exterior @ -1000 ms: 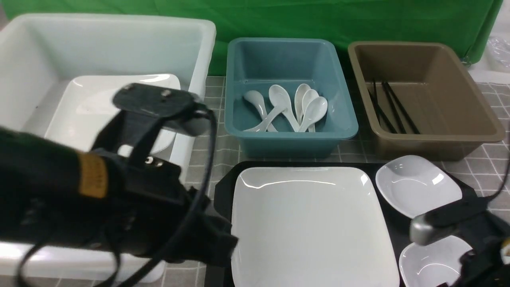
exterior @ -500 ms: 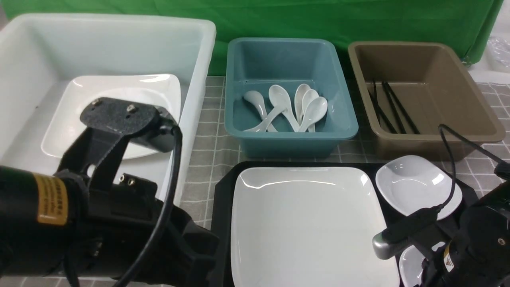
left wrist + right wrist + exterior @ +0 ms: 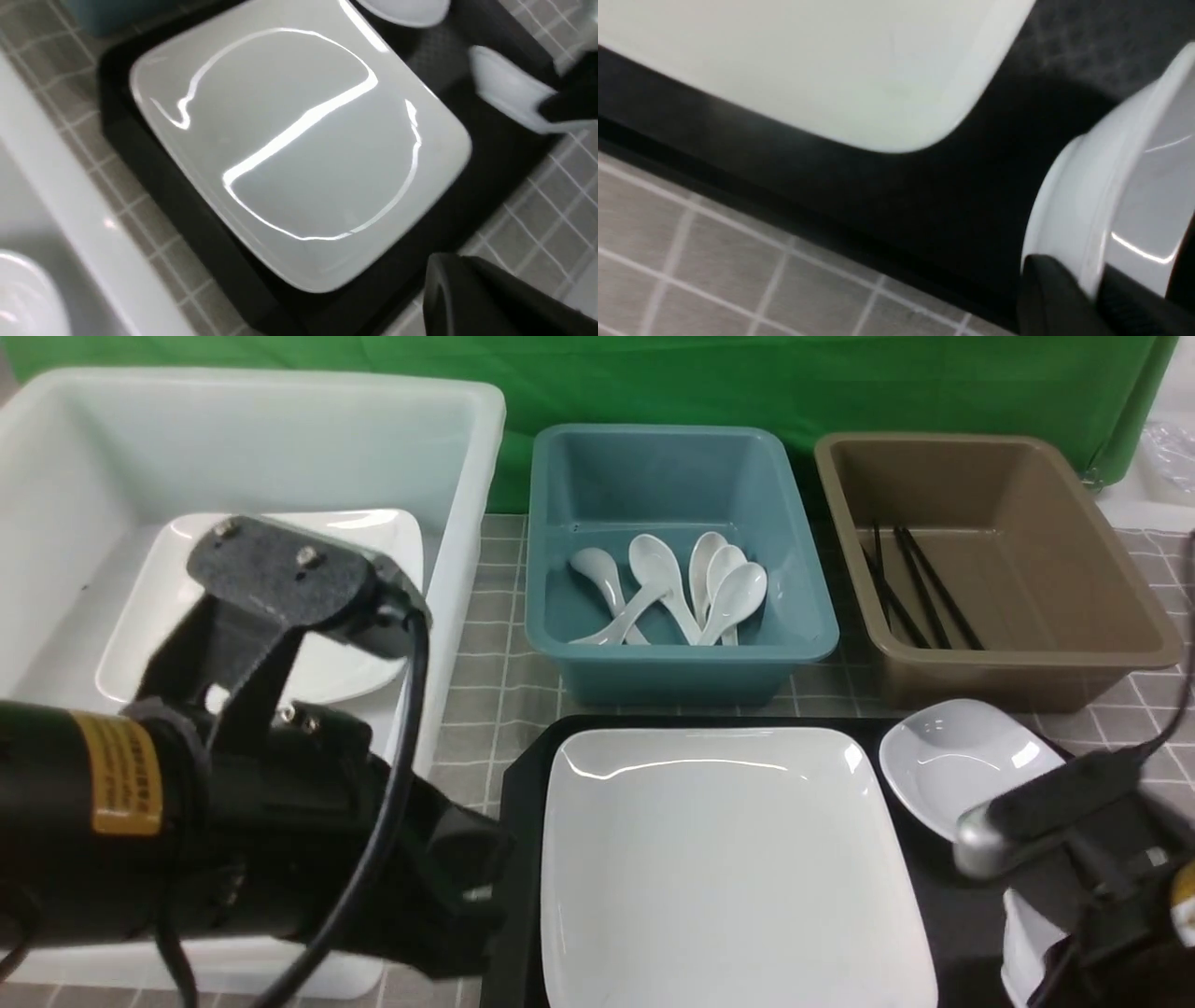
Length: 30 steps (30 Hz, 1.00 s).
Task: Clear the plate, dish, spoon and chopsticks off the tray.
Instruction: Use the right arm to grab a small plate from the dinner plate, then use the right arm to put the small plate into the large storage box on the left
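My right pincer (image 3: pixel 1090 291) is clamped on the rim of the near dish (image 3: pixel 1120 186), which is tilted over the tray (image 3: pixel 924 210) at the front view's lower right. My left pincer (image 3: pixel 472 298), lower left, is closed on nothing I can see. The plate (image 3: pixel 728 859), centre, and a second dish (image 3: pixel 962 770) are left. Spoons (image 3: pixel 691 588) and chopsticks (image 3: pixel 915 588) already lie in the upper tubs.

Plate (image 3: pixel 719 859) sits on the tray (image 3: pixel 952 896), filling its left and middle. Far dish (image 3: pixel 962 765) lies in the tray's far right corner. Near dish (image 3: pixel 1022 933) is tilted over the near right. Behind and left of the tray are three tubs: left tub (image 3: pixel 280 439) holds a second plate (image 3: pixel 140 616), middle tub (image 3: pixel 672 476) spoons (image 3: pixel 672 588), right tub (image 3: pixel 1008 485) chopsticks (image 3: pixel 934 588).
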{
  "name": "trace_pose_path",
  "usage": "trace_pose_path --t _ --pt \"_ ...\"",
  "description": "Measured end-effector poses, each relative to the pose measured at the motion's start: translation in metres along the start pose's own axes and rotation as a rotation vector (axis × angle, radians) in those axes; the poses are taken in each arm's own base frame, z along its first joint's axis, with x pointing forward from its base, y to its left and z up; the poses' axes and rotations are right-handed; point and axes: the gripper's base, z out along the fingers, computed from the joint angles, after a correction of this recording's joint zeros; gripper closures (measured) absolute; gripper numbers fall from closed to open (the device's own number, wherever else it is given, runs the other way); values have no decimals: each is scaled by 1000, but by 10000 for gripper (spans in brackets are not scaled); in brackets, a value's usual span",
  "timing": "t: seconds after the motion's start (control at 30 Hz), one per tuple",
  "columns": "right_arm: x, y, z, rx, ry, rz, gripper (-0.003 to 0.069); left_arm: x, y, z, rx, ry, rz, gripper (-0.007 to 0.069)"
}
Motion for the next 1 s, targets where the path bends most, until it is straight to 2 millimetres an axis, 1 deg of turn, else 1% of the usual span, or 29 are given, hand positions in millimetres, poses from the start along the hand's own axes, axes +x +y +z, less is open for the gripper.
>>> trace_pose_path --t 0.03,0.07,0.1,0.13,0.2,0.23,0.27,0.3,0.33,0.37,0.4,0.43,0.47,0.5,0.53,0.57,0.6,0.63,0.67,0.7,0.77,0.8,0.83,0.87,0.9,0.93,0.97,1.0 --pt "-3 0 -12 -8 -51 10 598 -3 2 -3 -27 -5 -14 624" --pt "-5 0 -16 -12 -72 12 598 -4 4 -5 -48 -10 -14 624" --pt "-18 2 -47 -43 -212 26 597 -11 12 -16 -128 -30 -55 624" --pt "-17 2 -48 -47 -214 28 597 -11 14 -18 -142 -29 -60 624" --pt "-33 6 -76 -100 -319 19 597 -18 23 -35 -225 -67 -80 624" --pt "-48 15 -94 -177 -377 -4 597 -23 33 -54 -308 -110 -106 624" --pt "-55 19 -102 -206 -407 -33 597 -24 36 -63 -334 -135 -111 624" --pt "-58 22 -103 -225 -408 -34 597 -24 38 -66 -347 -139 -120 624" --pt "-78 35 -113 -290 -448 -92 597 -24 45 -84 -399 -188 -151 624" --pt "-90 45 -117 -331 -465 -123 597 -21 48 -94 -426 -212 -167 624" --pt "-99 54 -122 -360 -485 -148 597 -19 50 -100 -443 -224 -184 624" --pt "-113 67 -121 -391 -479 -180 597 -14 53 -111 -476 -242 -218 624" --pt "-115 69 -121 -397 -480 -186 597 -12 55 -113 -488 -240 -232 624" --pt "-139 100 -127 -450 -503 -275 597 -1 58 -130 -543 -264 -293 624" --pt "-143 104 -122 -452 -492 -283 597 2 58 -134 -553 -270 -303 624" --pt "-155 125 -126 -485 -510 -335 597 8 60 -141 -584 -285 -329 624" --pt "-166 145 -121 -509 -504 -373 597 13 61 -146 -606 -295 -348 624" --pt "-174 157 -124 -526 -522 -397 597 17 61 -149 -621 -301 -363 624" --pt "-182 173 -121 -544 -527 -423 597 22 61 -154 -641 -307 -385 624" --pt "-190 186 -114 -552 -524 -442 597 24 61 -157 -652 -312 -397 624" --pt "-201 210 -108 -568 -545 -483 597 29 60 -161 -667 -315 -421 624" --pt "-207 221 -97 -569 -538 -499 597 31 60 -162 -673 -308 -434 624" --pt "-210 229 -95 -574 -546 -513 597 33 60 -162 -679 -301 -446 624" --pt "-217 244 -80 -576 -538 -534 597 35 60 -162 -683 -284 -456 624" --pt "-222 254 -64 -572 -517 -546 597 37 60 -162 -686 -268 -460 624" --pt "-223 257 -61 -573 -516 -549 597 37 60 -162 -683 -262 -460 624" --pt "-226 263 -48 -568 -497 -554 597 38 59 -161 -677 -254 -462 624" --pt "-230 271 -29 -556 -472 -563 598 38 58 -160 -660 -242 -460 624"
